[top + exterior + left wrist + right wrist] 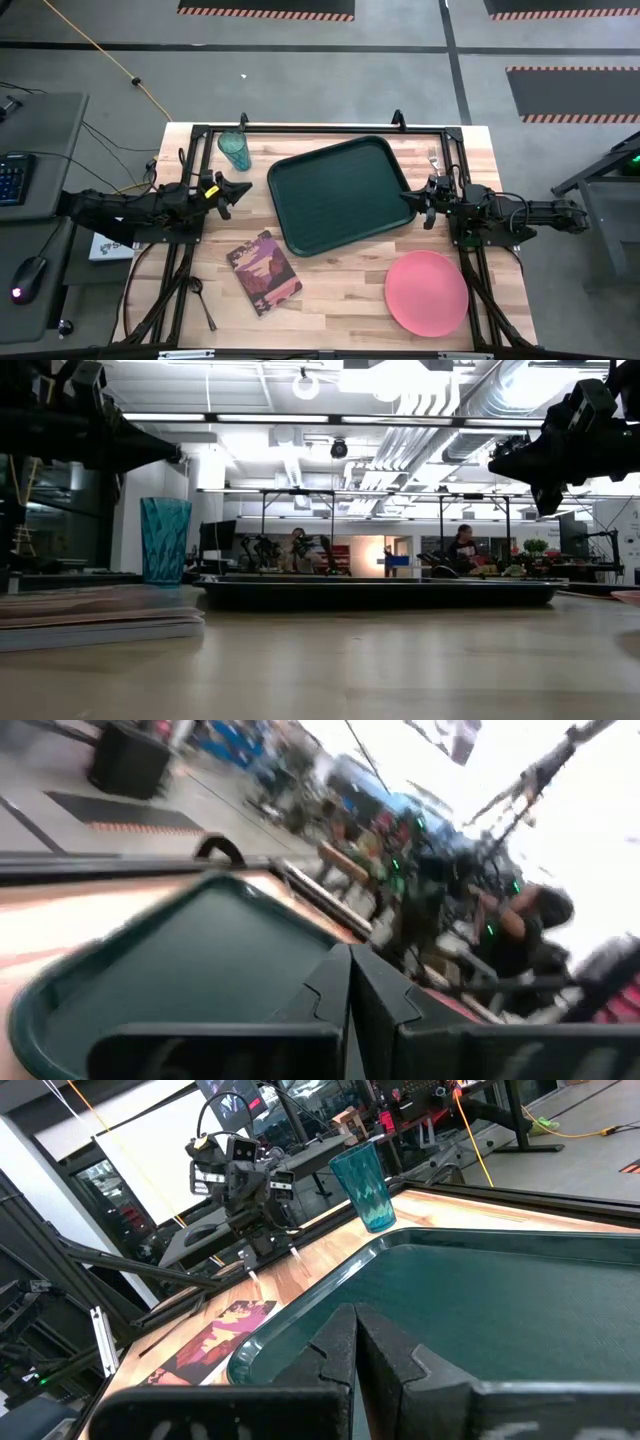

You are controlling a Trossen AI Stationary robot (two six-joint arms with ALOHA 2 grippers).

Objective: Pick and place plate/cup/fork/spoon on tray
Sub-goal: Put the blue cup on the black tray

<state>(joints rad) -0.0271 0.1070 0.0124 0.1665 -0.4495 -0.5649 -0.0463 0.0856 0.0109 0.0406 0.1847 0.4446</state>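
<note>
The dark green tray (340, 195) lies mid-table and is empty; it also shows in the low view (380, 592) and in both wrist views (180, 960) (500, 1300). The teal cup (236, 150) stands upright at the far left (165, 540) (365, 1185). The pink plate (427, 292) lies flat near the right front. The dark spoon (203, 300) lies near the left front. Only a silvery bit of the fork (433, 157) shows, by my right arm. My left gripper (243, 187) is shut and empty, left of the tray. My right gripper (408, 198) is shut and empty at the tray's right edge. Both hang above the table (160, 452) (505, 462).
A book with a maroon patterned cover (264, 272) lies in front of the tray's left corner, between the spoon and the plate. A black frame (320, 130) runs around the table's edges. People show in the room beyond the table (462, 545).
</note>
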